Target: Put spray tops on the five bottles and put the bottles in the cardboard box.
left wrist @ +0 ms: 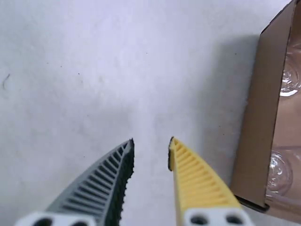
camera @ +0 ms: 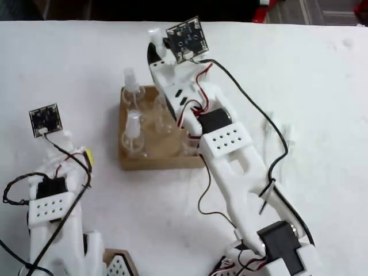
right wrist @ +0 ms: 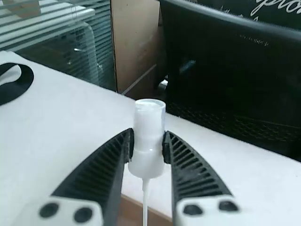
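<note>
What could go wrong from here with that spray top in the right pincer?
The spray top is pinched in the right pincer with its thin tube dangling; it could miss a bottle neck or bend. The bottles stand close together in the cardboard box, so lowering the arm might topple one.

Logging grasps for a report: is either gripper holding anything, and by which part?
The right gripper clamps a spray top by its cap, just above the wide lower collar. The left gripper is open, holding nothing.

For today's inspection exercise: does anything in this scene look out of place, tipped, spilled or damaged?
Nothing is spilled or damaged. One oddity: the bottles already stand in the box, two capped and the others seemingly topless, while the right tool holds a spray top.
</note>
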Controlling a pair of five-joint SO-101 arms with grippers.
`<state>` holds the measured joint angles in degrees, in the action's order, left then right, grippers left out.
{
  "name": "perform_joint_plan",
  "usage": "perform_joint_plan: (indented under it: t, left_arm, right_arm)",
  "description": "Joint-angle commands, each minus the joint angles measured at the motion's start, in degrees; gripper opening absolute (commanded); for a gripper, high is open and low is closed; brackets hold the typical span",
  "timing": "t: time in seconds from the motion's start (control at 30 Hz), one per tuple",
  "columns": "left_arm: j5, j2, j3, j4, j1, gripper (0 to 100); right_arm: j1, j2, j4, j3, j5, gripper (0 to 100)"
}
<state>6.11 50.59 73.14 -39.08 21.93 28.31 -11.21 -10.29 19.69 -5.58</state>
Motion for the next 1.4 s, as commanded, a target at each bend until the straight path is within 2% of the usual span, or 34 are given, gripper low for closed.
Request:
perform_joint_plan:
  t: [0.0, 0.33, 0.57, 1.0, 1.2, 1.37]
  left_arm:
    - [-0.53, 0.66, -0.26, 1.76, -0.75, 12]
    - [-0.53, 0.66, -0.26, 1.76, -0.75, 12]
    - [-0.53, 0.66, -0.26, 1.67, -0.75, 12]
    - [-0.53, 0.66, -0.26, 1.76, -0.75, 12]
    - [-0.53, 0.66, -0.26, 1.76, -0.75, 12]
    - [-0.53, 0.66, -0.26, 1.76, -0.75, 12]
  right_arm:
    - [1.36, -2.51, 1.36, 1.14, 0.44, 1.6]
    - [1.1, -5.58, 1.71, 7.91, 0.44, 1.6]
    - [1.01, -5.93, 12.35, 15.74, 0.35, 1.6]
    - [0.92, -16.22, 15.69, 26.99, 0.35, 1.6]
    - [0.22, -17.89, 26.07, 34.29, 0.0, 1.6]
    - [0.31, -17.89, 29.14, 37.01, 0.0, 1.6]
